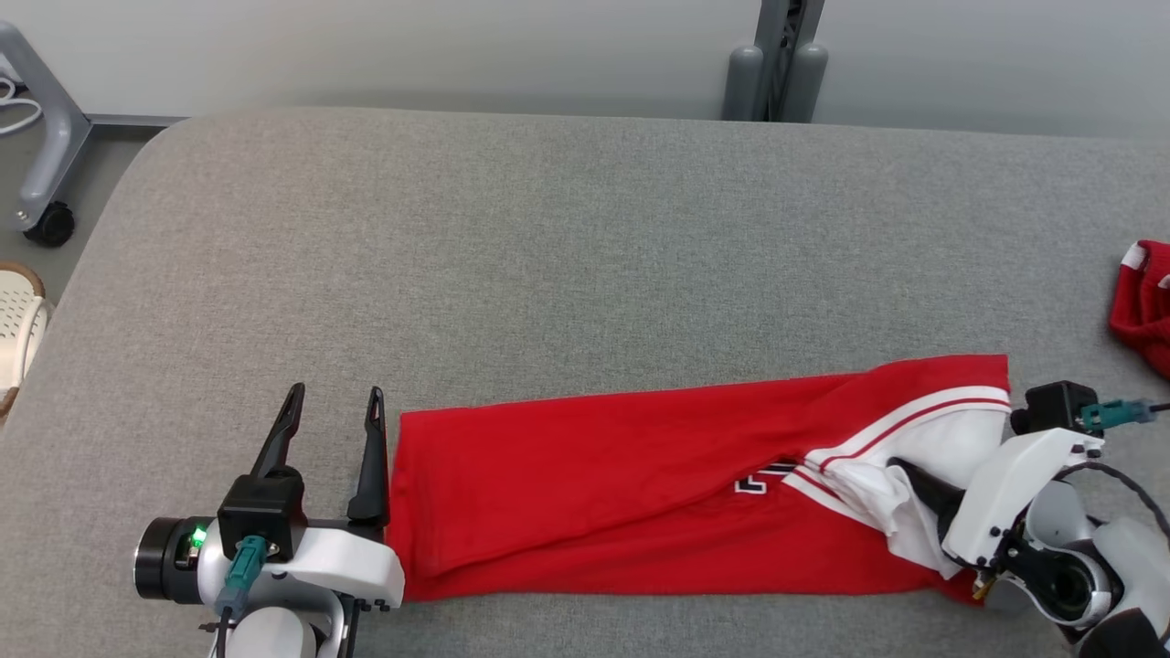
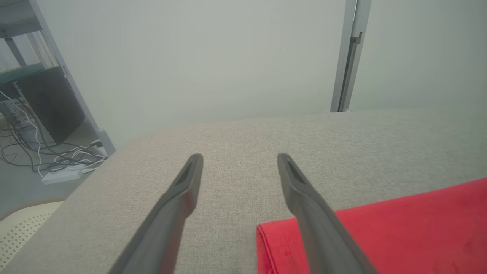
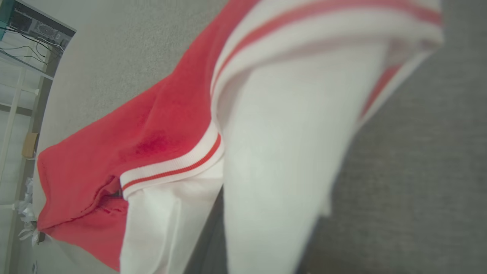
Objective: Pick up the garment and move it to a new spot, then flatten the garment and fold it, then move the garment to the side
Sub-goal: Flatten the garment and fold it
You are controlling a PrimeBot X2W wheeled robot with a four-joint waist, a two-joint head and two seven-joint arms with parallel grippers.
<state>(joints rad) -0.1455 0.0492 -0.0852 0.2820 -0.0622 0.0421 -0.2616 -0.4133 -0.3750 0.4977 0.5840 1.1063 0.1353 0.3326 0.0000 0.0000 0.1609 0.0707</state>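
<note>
Left gripper [image 1: 335, 395]: jaws apart, empty; red-and-white fabric jersey [image 1: 594, 493] just beside them.
Right gripper [image 1: 907, 475]: wrapped in the jersey's white fold; jaws nearly closed, pinching the cloth.

The garment [image 1: 640, 493] lies stretched out sideways on the table [image 1: 548, 274], between the two grippers. The left gripper [image 1: 334, 429] sits just off the garment's left edge, fingers spread, with bare table between them and the inner finger right along that edge. The right gripper [image 1: 905, 475] is buried in the bunched-up right end with cloth draped over it, pinching it. Further right of it, well apart, is another piece of clothing [image 1: 1147, 306]. A post [image 1: 777, 59] stands behind the table.
</note>
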